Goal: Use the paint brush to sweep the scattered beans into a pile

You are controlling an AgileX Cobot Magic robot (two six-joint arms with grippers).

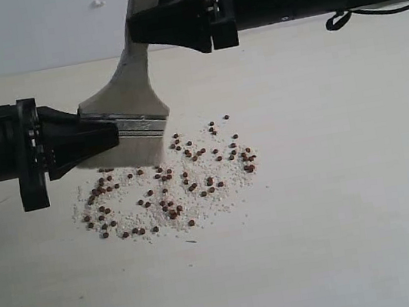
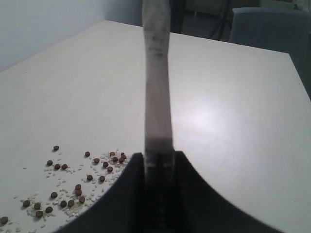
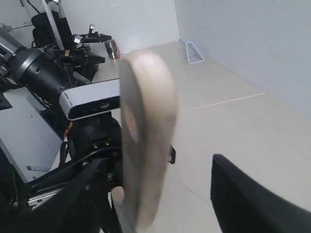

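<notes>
The paint brush is held tilted above the pale table, its off-white bristles in the air, in front of the upper left edge of the beans in the exterior view. These are dark reddish-brown and spread over whitish crumbs. My left gripper is shut on the silver ferrule; in the left wrist view the brush rises edge-on from the jaws of that gripper, with beans beside it. My right gripper is open around the wooden handle. One finger stands well apart from the handle.
The table is bare and pale to the right of the beans and in front of them. A dark cable hangs under the right arm. In the right wrist view, robot hardware and a camera stand beyond the handle.
</notes>
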